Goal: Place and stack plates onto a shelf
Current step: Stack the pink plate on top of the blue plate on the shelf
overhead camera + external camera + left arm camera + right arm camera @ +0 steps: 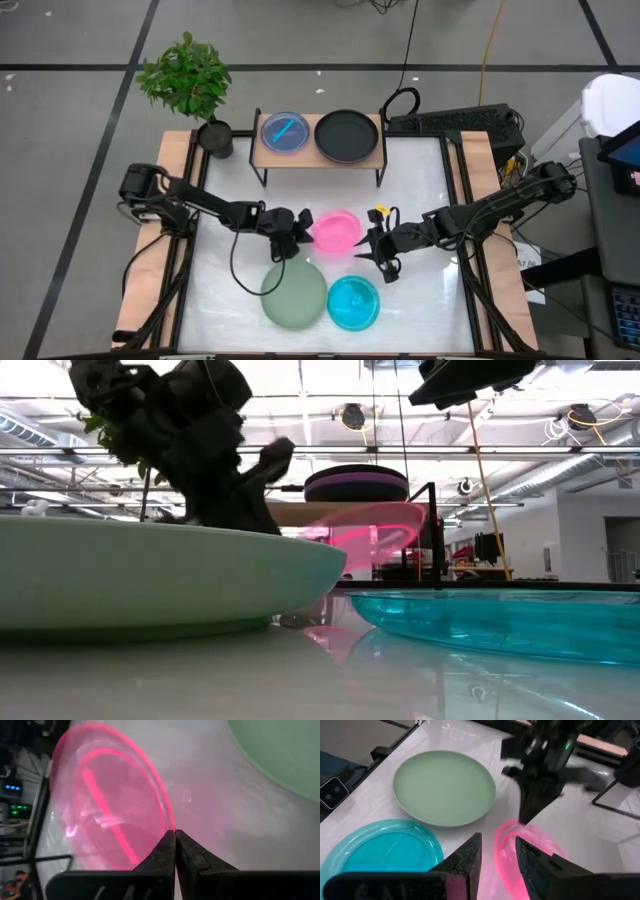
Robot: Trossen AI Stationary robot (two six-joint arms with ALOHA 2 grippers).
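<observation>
A translucent pink plate (336, 230) (110, 805) is in the middle of the table, and my left gripper (303, 228) (175, 840) is shut on its left rim. In the low view this plate (372, 525) is off the table and tilted. My right gripper (372, 243) (497, 857) is open at the plate's right side, a finger on either side of the near rim (507, 845); whether they touch it I cannot tell. A sage green plate (294, 293) and a cyan plate (353, 303) lie flat near the front. The shelf (318, 155) at the far edge carries a lavender plate (285, 132) and a black plate (347, 135). My left gripper pinches the pink plate's rim (169, 822) between its two shut fingers, coming at a slant from the table's left. The plate is lifted clear of the table and tilted, reaching away from the fingertips toward the right gripper.
A potted plant (190, 80) stands at the far left corner beside the shelf. A keyboard (455, 122) lies beyond the far right corner. The green plate (445, 787) and cyan plate (380, 850) fill the near middle of the table; white tabletop (430, 180) shows right of the shelf.
</observation>
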